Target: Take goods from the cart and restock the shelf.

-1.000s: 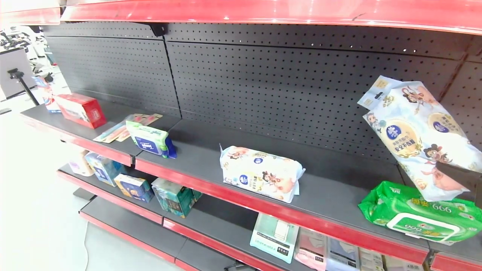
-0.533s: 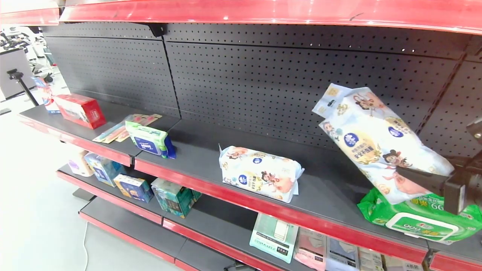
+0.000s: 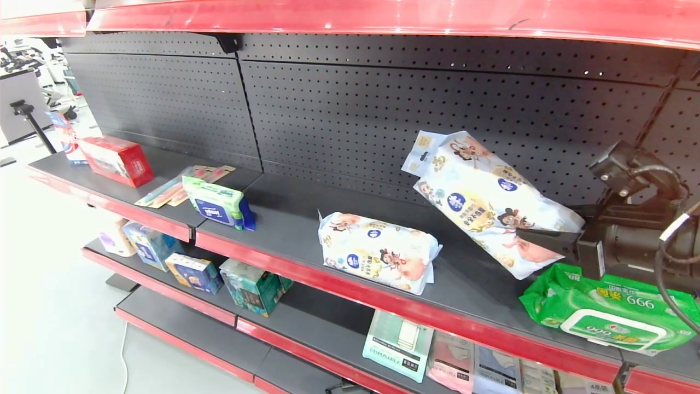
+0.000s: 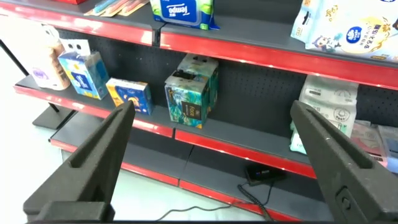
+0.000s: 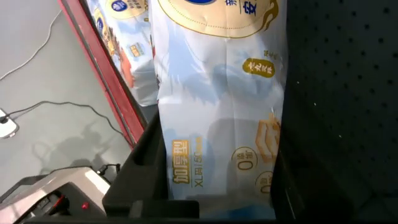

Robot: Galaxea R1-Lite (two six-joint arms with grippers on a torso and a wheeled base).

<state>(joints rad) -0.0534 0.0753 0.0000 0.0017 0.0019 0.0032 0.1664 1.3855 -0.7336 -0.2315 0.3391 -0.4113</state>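
the middle shelf board carries, from the robot's left to its right, a red box, flat toothbrush cards, a blue and green wipes pack, a white cartoon-print pack lying on its long side near the red front edge, and a green wipes pack at the far right

the board below holds small blue boxes and a teal box standing upright

the task's thing, a second cartoon-print pack, hangs tilted above the middle board between the lying pack and the green wipes pack, its top end leaning toward the pegboard back wall; whether its lowest corner touches the board cannot be told

the right gripper pinches this pack at its lower end; in the right wrist view the pack sits squeezed between the two dark fingers, one on each broad face

the left gripper is spread wide with nothing between its fingers, held low in front of the lower boards, with the teal box seen beyond it
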